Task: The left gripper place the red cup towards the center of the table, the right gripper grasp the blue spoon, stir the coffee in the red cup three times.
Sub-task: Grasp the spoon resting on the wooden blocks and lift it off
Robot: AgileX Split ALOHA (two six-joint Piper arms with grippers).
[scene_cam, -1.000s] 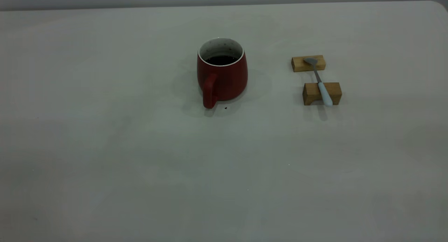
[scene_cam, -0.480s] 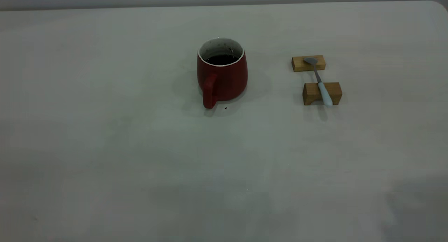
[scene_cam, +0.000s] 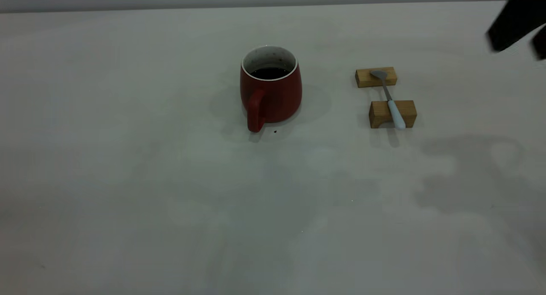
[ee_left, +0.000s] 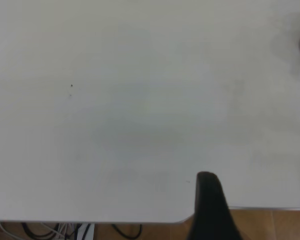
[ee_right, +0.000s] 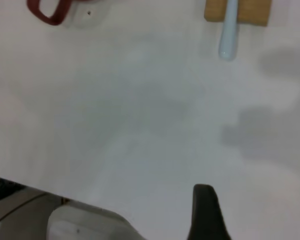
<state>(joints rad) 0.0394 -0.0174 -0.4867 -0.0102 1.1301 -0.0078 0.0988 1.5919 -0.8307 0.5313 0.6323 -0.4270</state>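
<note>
The red cup (scene_cam: pixel 270 94) stands upright near the middle of the table (scene_cam: pixel 128 179), its handle (scene_cam: pixel 255 111) turned to the front, with dark coffee (scene_cam: pixel 269 73) inside. The blue spoon (scene_cam: pixel 392 103) lies across two wooden blocks to the cup's right, pale handle toward the front. My right gripper (scene_cam: pixel 518 47) hangs blurred at the upper right corner, open and holding nothing, well apart from the spoon. In the right wrist view the spoon handle (ee_right: pixel 229 35) and cup handle (ee_right: pixel 47 12) show far off. A dark part of my left gripper (ee_left: pixel 210 205) sits over the table's edge, away from the cup.
The two wooden blocks (scene_cam: pixel 376 77) (scene_cam: pixel 379 114) stand one behind the other under the spoon. A small dark speck (scene_cam: pixel 275 131) lies by the cup's base. The arm's shadow (scene_cam: pixel 469 175) falls on the table's right side. Cables (ee_left: pixel 55 231) hang below the table edge.
My right gripper has come into the exterior view at the upper right, and its shadow has spread over the table's right side. The cup and spoon have not moved.
</note>
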